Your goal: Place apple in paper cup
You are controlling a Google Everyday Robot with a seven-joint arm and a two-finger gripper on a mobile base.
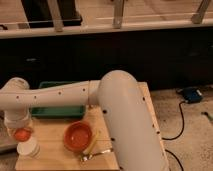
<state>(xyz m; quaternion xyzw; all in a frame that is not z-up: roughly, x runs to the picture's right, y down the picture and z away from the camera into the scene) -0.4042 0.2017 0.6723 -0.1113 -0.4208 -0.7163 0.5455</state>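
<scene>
Orange-red apple at white tool, above cream paper cup. Orange bowl, green tray. Pale wooden worktop.
</scene>
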